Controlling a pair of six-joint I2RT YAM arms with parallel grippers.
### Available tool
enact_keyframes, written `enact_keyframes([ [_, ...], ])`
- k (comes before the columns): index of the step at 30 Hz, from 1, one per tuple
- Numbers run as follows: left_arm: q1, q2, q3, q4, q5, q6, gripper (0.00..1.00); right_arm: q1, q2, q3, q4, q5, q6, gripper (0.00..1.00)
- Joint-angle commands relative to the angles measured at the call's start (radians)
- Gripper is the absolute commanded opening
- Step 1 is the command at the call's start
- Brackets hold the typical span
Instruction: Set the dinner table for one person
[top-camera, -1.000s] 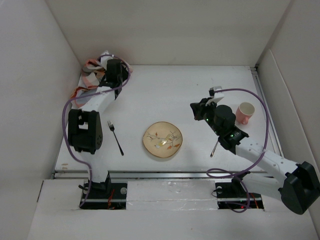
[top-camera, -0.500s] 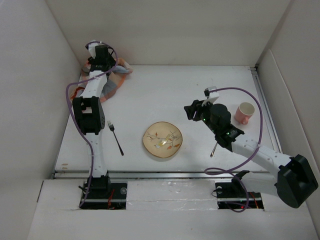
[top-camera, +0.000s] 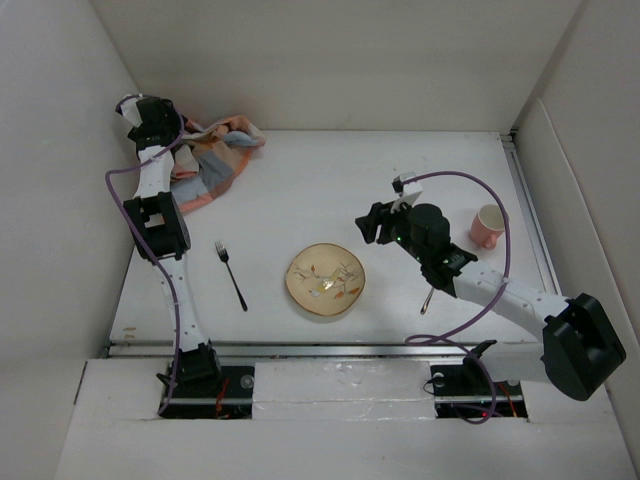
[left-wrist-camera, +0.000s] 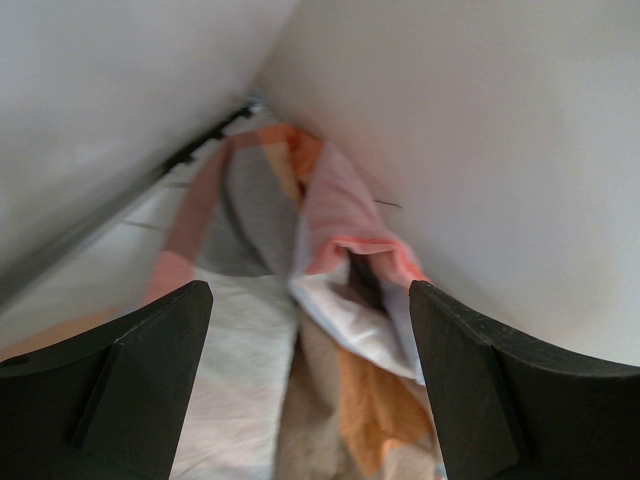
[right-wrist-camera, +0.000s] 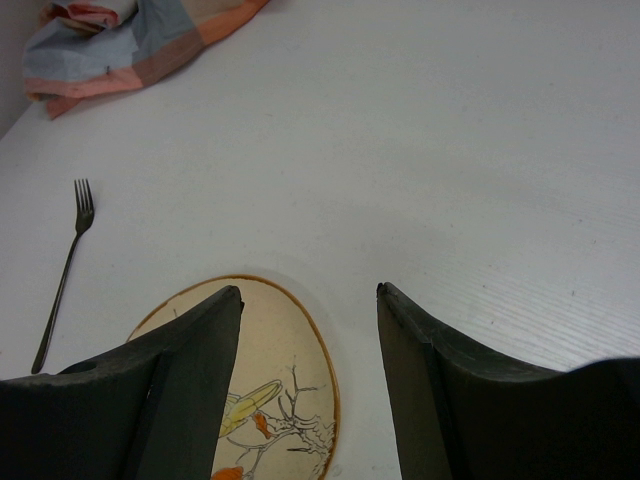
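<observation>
**Top view.** We see the dinner table (top-camera: 300, 190) whole: a white rectangle lying beneath both grippers. Its long axis runs left to right, parallel to the edge where the arms are bolted. Only this view gives us the pink cup (top-camera: 489, 225), well to the right of the right gripper (top-camera: 368, 226). It alone also shows the spoon (top-camera: 428, 298), behind that gripper and partly covered by its arm. The fingers of the left gripper (left-wrist-camera: 308, 290) are too small here to read.

**Left wrist view.** The jaws stand wide apart with nothing between them. Below and ahead of them lies the checkered cloth (left-wrist-camera: 250, 340), crumpled into the corner where two walls (left-wrist-camera: 480, 130) meet. The picture is blurred, and we cannot tell whether the fingertips touch the fabric.

**Right wrist view.** The jaws are parted and empty. Just below them sits the painted plate (right-wrist-camera: 270, 380), cut off by the fingers and by the bottom edge. The fork (right-wrist-camera: 62, 275) lies to the left of the gripper, its tines pointing away from it. The cloth shows far ahead on the left.
</observation>
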Motion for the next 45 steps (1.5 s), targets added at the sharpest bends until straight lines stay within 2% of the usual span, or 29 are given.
enact_keyframes([
  [1, -0.041, 0.026, 0.093, 0.061, 0.016, -0.028, 0.78, 0.013, 0.004, 0.058, 0.033, -0.034, -0.020, 0.62],
  [8, -0.032, 0.119, 0.156, 0.222, 0.086, -0.074, 0.79, 0.053, 0.007, 0.062, 0.040, -0.057, -0.045, 0.63],
  [11, -0.032, 0.168, 0.213, 0.245, 0.083, -0.079, 0.73, 0.063, 0.030, 0.073, 0.040, -0.057, -0.049, 0.63],
  [16, -0.032, 0.206, 0.211, 0.281, 0.074, -0.105, 0.69, 0.063, 0.041, 0.082, 0.030, -0.057, -0.057, 0.63],
  [17, -0.032, 0.211, 0.211, 0.285, 0.074, -0.105, 0.60, 0.063, 0.041, 0.082, 0.031, -0.057, -0.059, 0.63],
  [19, -0.032, 0.218, 0.204, 0.299, 0.081, -0.108, 0.49, 0.063, 0.046, 0.082, 0.031, -0.054, -0.057, 0.63],
  [20, -0.032, 0.217, 0.199, 0.307, 0.086, -0.108, 0.34, 0.063, 0.050, 0.085, 0.028, -0.051, -0.057, 0.63],
  [23, -0.032, 0.208, 0.184, 0.334, 0.131, -0.113, 0.00, 0.063, 0.056, 0.090, 0.027, -0.048, -0.057, 0.63],
  [25, -0.047, 0.174, 0.153, 0.345, 0.132, -0.102, 0.00, 0.063, 0.058, 0.096, 0.025, -0.044, -0.056, 0.62],
  [29, -0.113, 0.062, 0.014, 0.402, 0.227, -0.078, 0.00, 0.054, 0.055, 0.105, 0.016, -0.040, -0.048, 0.62],
  [33, -0.244, -0.115, -0.172, 0.477, 0.241, -0.065, 0.00, 0.030, 0.035, 0.098, 0.019, -0.033, -0.030, 0.62],
  [35, -0.347, -0.165, -0.261, 0.508, 0.233, -0.065, 0.00, 0.016, 0.023, 0.090, 0.013, -0.033, -0.020, 0.62],
  [36, -0.451, -0.252, -0.357, 0.567, 0.229, -0.097, 0.00, -0.015, -0.003, 0.078, 0.010, -0.022, -0.002, 0.62],
  [37, -0.452, -0.252, -0.358, 0.568, 0.229, -0.110, 0.00, -0.015, -0.004, 0.078, 0.010, -0.018, -0.002, 0.62],
  [38, -0.516, -0.269, -0.414, 0.577, 0.221, -0.123, 0.00, -0.035, -0.013, 0.078, 0.004, -0.017, 0.003, 0.61],
  [43, -0.642, -0.337, -0.568, 0.626, 0.171, -0.216, 0.00, -0.099, -0.060, 0.056, -0.035, 0.018, 0.036, 0.60],
  [45, -0.677, -0.346, -0.608, 0.659, 0.166, -0.236, 0.10, -0.130, -0.069, 0.052, -0.041, 0.018, 0.052, 0.58],
])
